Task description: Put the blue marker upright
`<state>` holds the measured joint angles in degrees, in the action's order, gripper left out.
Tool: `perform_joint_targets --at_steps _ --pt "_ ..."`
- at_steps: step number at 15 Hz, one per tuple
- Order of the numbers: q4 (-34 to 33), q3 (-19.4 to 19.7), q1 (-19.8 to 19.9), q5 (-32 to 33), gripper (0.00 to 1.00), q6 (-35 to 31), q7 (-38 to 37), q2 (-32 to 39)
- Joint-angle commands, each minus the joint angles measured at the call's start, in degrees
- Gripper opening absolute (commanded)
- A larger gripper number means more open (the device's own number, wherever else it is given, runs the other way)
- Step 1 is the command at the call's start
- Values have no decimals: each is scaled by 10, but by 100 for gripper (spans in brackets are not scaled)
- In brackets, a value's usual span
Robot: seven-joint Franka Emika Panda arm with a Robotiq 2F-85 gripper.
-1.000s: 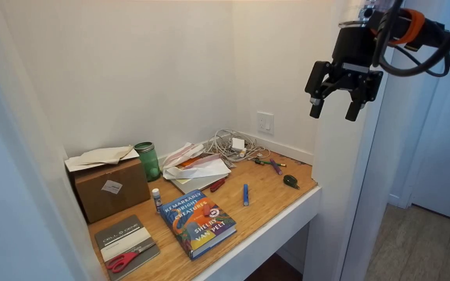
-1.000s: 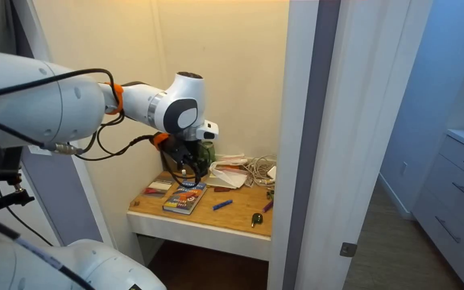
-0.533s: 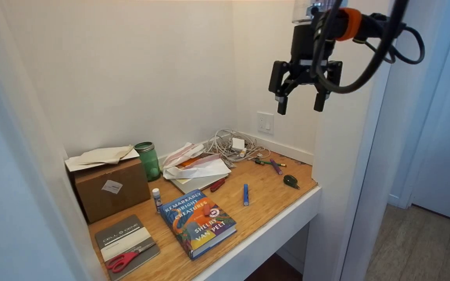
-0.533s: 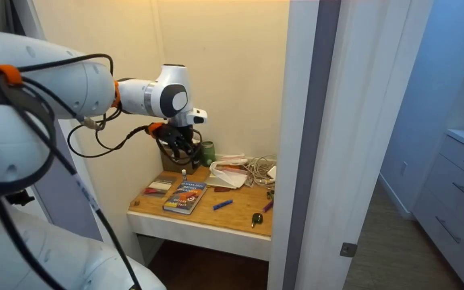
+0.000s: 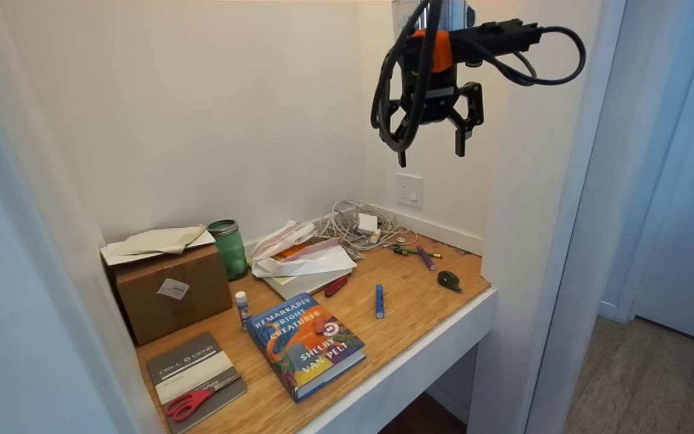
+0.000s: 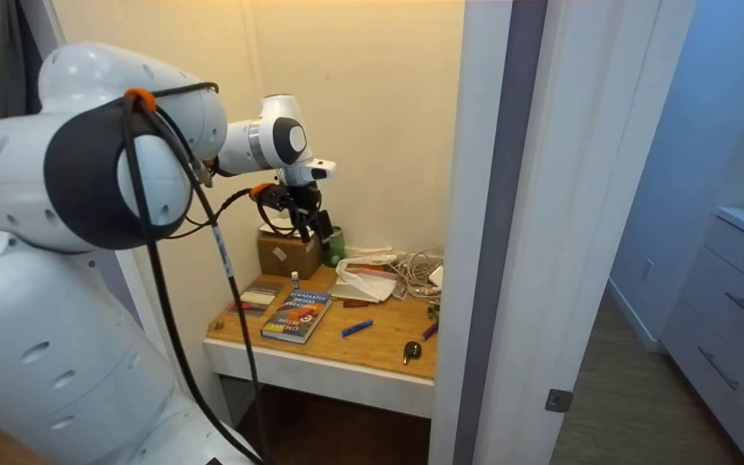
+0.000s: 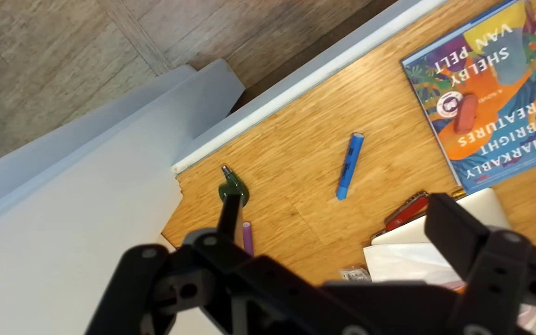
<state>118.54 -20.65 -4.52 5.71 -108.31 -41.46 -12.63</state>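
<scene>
The blue marker [image 5: 379, 301] lies on its side on the wooden desk [image 5: 407, 283], between the book and the dark green lump. It shows in both exterior views [image 6: 356, 328] and in the wrist view [image 7: 350, 166], with the desk bare around it. My gripper [image 5: 431, 158] hangs high above the desk, pointing down, open and empty. In an exterior view the gripper [image 6: 315, 236] is in front of the green jar. In the wrist view its fingers stand wide apart [image 7: 335, 207], and the marker shows beyond the gap, well below.
A blue-covered book [image 5: 308, 343] with a pink eraser lies beside the marker. A red pocket knife [image 5: 335, 286], purple marker [image 5: 426, 258] and dark green lump [image 5: 449, 281] lie nearby. A box [image 5: 172, 295], jar [image 5: 228, 250], plastic bag and cables [image 5: 347, 211] stand behind. Walls flank the desk.
The gripper has moved from beside the door frame inward over the desk and turned somewhat, staying open. The arm has swung forward. The blue marker and the other desk things have not moved.
</scene>
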Motion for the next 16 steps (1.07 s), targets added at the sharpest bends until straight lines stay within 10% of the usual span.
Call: perform_joint_targets --at_steps 1,16 --pt "0 18 -19 4 100 1 -3 2" --pt "-92 54 -24 -23 100 3 63 132"
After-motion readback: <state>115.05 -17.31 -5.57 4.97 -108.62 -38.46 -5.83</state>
